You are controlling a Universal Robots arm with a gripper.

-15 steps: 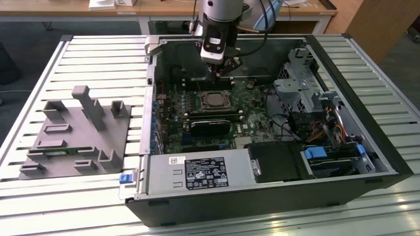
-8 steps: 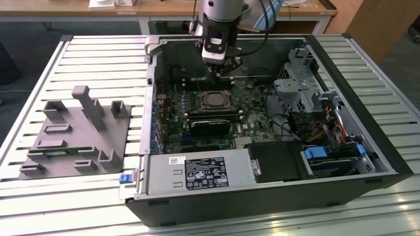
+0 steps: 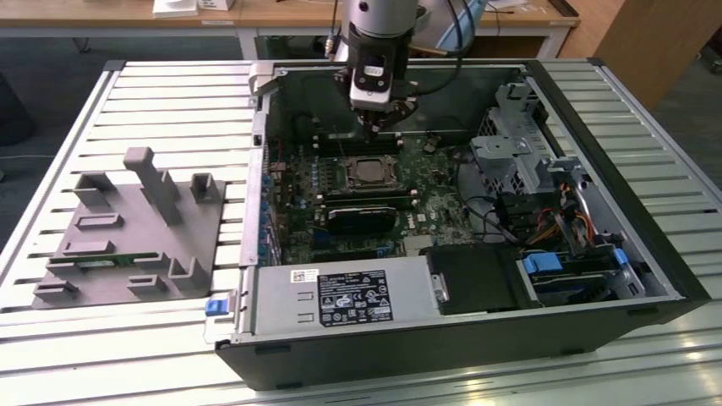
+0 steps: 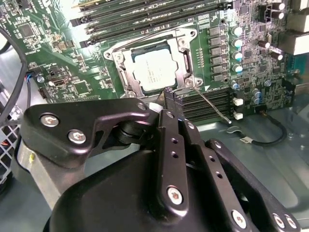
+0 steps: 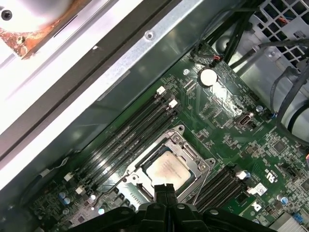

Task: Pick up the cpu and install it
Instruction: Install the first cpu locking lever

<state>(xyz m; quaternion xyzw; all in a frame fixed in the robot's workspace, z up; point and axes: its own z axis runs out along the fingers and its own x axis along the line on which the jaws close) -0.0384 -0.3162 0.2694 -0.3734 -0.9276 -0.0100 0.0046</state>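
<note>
One open computer case point(image 3: 631, 279), motherboard point(image 4: 63, 63) inside; cpu point(image 4: 155, 71) seated in socket frame point(image 4: 186, 72) mid-board, just beyond gripper point(image 4: 170, 98) fingertips, pressed together, holding nothing.

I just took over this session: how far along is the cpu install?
The cpu already lies seated in the socket frame on the motherboard, shiny top up. The gripper hovers just above the socket's edge, fingers together and holding nothing. The thin retention lever stands angled out from the socket, so locking looks undone.
</note>
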